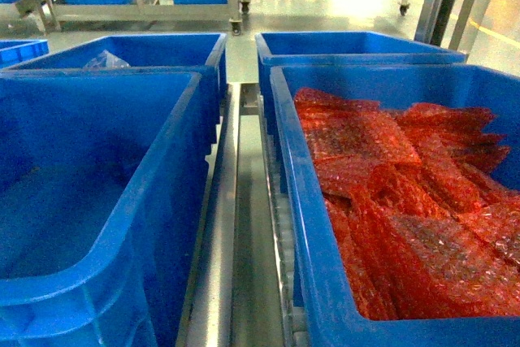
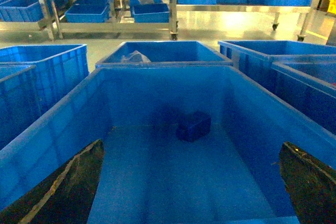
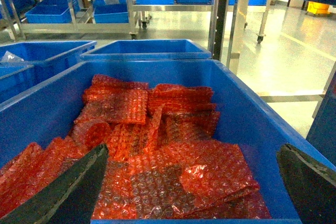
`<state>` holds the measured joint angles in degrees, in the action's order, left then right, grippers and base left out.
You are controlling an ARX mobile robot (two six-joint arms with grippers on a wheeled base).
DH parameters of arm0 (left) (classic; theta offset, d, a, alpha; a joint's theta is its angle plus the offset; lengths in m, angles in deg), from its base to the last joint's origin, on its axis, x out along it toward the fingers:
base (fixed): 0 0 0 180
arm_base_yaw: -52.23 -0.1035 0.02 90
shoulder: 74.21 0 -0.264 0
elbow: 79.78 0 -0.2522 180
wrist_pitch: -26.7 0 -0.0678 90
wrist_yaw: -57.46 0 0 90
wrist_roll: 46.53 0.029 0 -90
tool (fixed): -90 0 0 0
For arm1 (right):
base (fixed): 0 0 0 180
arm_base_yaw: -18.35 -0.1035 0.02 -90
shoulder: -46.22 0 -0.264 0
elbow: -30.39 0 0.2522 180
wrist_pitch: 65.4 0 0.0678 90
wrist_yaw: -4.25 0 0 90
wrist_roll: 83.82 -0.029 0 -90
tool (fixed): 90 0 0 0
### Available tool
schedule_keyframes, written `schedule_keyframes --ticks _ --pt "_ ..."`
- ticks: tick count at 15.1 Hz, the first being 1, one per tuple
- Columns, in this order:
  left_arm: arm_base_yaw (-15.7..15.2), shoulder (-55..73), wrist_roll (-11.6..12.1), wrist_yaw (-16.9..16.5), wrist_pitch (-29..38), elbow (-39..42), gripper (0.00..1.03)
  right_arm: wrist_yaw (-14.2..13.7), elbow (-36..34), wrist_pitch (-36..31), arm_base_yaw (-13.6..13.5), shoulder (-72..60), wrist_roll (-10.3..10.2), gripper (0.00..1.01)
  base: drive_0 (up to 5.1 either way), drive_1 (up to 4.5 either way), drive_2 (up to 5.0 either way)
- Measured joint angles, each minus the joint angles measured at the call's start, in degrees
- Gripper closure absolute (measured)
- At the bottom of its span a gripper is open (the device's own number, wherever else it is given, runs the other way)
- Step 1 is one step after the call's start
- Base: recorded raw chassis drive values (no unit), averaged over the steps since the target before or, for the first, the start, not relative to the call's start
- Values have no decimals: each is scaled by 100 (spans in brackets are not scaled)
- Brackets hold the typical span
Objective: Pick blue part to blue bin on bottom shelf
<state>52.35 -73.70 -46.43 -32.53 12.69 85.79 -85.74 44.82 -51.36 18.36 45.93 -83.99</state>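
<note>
Currently the left tool (image 2: 191,182) hangs spread wide over the near left blue bin (image 1: 175,201), its two dark fingers (image 2: 63,187) at the bottom corners of the left wrist view, nothing between them. Blue part (image 2: 193,125) (small dark-blue block) lies on that bin's floor near the far wall, slightly right of middle, apart from the fingers. In the head view that bin's floor is shadowed and the part can't be made out.

Right tool (image 3: 191,182) also spread wide, empty, over the near right bin (image 1: 313,225), which is full of red bubble-wrap bags (image 3: 157,145) piled loosely; fingers are above the pile, contact can't be told.

Steel rails (image 1: 236,225) with white rollers run between the two near bins. Two more blue bins sit just behind: far left one (image 1: 162,50) has a clear plastic bag (image 1: 104,61) in its left corner, far right one (image 1: 349,45) interior not visible. Farther back, across the grey floor (image 1: 325,10), steel racks (image 2: 113,3) carry more blue bins. Neither tool shows in the head view.
</note>
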Motion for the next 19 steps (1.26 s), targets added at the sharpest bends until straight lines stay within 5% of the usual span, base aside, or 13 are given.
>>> schedule_keyframes --ticks 19 --pt "0 2 0 0 0 0 5 0 0 0 0 0 0 3 0 0 0"
